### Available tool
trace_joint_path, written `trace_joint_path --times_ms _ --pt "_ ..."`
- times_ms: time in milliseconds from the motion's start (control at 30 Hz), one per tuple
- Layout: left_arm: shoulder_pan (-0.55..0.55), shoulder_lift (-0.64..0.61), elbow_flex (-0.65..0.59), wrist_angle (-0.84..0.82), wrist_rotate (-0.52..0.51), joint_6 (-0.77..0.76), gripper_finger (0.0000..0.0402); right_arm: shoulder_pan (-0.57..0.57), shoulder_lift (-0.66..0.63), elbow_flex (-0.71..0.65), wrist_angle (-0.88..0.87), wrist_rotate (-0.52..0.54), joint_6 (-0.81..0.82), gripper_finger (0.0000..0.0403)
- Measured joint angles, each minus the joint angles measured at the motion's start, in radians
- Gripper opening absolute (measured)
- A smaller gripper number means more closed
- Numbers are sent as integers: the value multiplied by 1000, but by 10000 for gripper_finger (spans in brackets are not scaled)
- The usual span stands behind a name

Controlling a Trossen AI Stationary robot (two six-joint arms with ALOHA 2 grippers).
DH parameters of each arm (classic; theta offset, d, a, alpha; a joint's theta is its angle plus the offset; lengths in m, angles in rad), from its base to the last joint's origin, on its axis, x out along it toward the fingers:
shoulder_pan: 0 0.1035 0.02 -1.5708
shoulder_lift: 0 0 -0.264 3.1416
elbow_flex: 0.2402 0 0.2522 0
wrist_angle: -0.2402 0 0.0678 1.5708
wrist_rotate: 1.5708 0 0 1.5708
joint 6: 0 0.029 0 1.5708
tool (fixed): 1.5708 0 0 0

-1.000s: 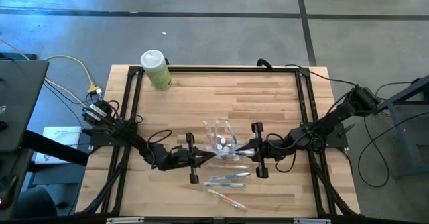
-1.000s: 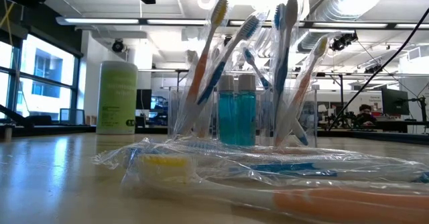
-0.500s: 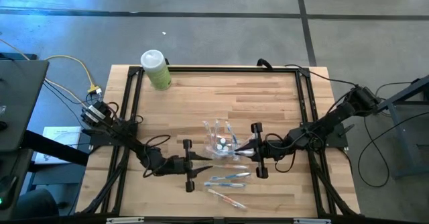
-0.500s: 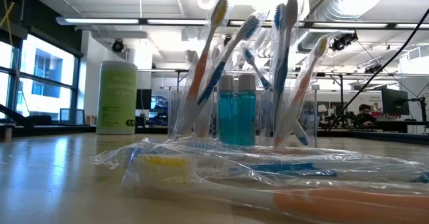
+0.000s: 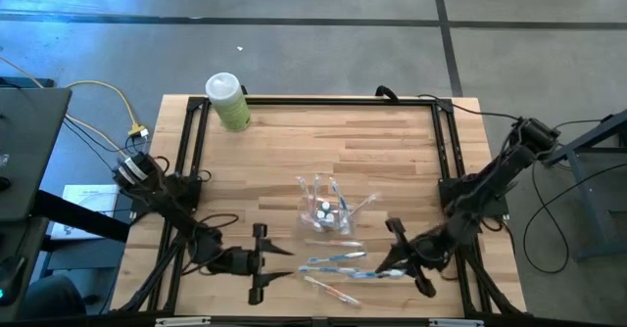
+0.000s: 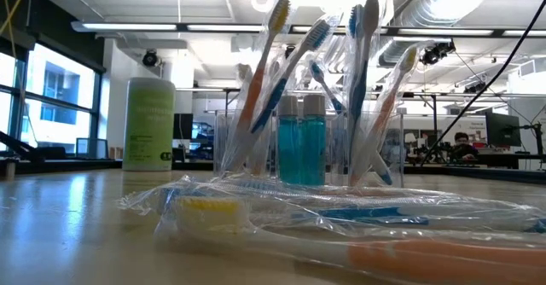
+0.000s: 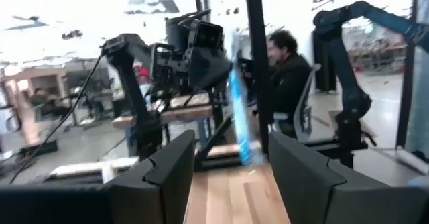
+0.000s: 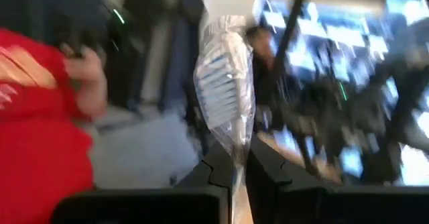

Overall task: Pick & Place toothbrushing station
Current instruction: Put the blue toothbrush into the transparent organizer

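High view: clear plastic holder near the middle of the wooden counter, packed with upright wrapped toothbrushes and white-capped tubes. Seen level in the low view as the same holder, blue-liquid tubes at its centre, orange and blue brushes fanning upward. Just in front of the holder, toward the counter's near edge, loose wrapped toothbrushes: a blue one and an orange-marked one lying flat. Right gripper beside these, in front and right of the holder, fingers pinched tight on a wrapped blue toothbrush, bristle head standing up beyond the fingertips. Left gripper in front and left of the holder, well apart from it, fingers spread wide with nothing between them. Pale green white-capped bottle far behind and left of the holder, at the counter's back corner. Beyond the counter, a seated person in dark clothing; a red sleeve in the right wrist view.
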Motion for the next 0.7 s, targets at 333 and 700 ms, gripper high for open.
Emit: trace_joint_path --times_ms 333,700 --pt "-94 0 -1 -60 -231 -71 187 -1 2 0 -152 566 245 10" --pt "-90 0 -1 -74 -371 -74 187 -105 -47 -1 -428 588 433 10"
